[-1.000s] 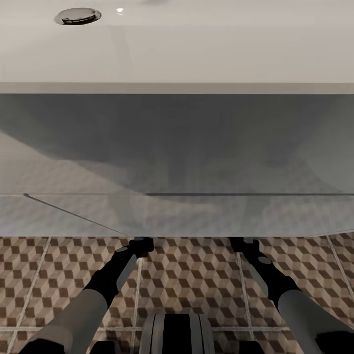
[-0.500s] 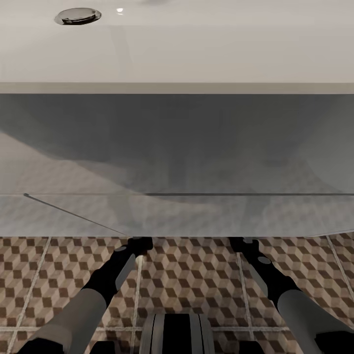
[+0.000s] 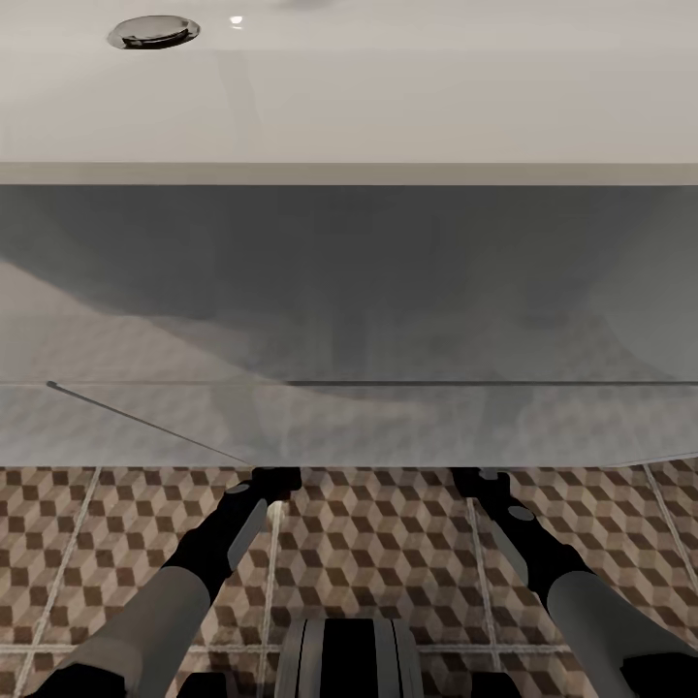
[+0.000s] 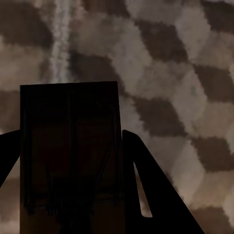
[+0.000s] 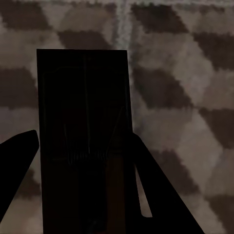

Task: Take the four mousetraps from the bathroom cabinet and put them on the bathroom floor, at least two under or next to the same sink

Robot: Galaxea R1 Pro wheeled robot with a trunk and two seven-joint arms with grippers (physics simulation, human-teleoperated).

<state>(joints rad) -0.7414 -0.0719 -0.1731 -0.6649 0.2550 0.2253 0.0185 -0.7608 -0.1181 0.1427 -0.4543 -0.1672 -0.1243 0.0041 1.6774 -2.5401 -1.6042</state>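
each arm carries a small flat brown wooden mousetrap with dark metal parts: in the left wrist view one mousetrap (image 4: 68, 146) stands between the dark fingers of the left gripper (image 4: 73, 195), and in the right wrist view a second mousetrap (image 5: 83, 141) sits the same way in the right gripper (image 5: 83, 195). both pairs of jaws are closed onto the board's two long sides, so each board's long axis runs out along the fingers and past their tips. beyond each board lies the bathroom floor (image 4: 185, 73) of large square tiles with a brown, beige and white cube pattern and pale grout lines, blurred but seemingly close; whether either board touches it cannot be told. in the head view the left gripper (image 3: 276, 480) and right gripper (image 3: 480, 480) reach forward side by side, well apart, ending right at the front lower edge of the white vanity under the wide white rectangular basin of the bathroom sink (image 3: 388, 107), whose chrome drain (image 3: 153, 31) shows near its far left corner. the floor (image 3: 388, 543) just in front of the vanity is bare patterned tile. judging by this, both traps are lined up for release beside the sink, neither arm nearer than the other, and what remains is to let the boards settle flat on the tile close to the vanity's foot.
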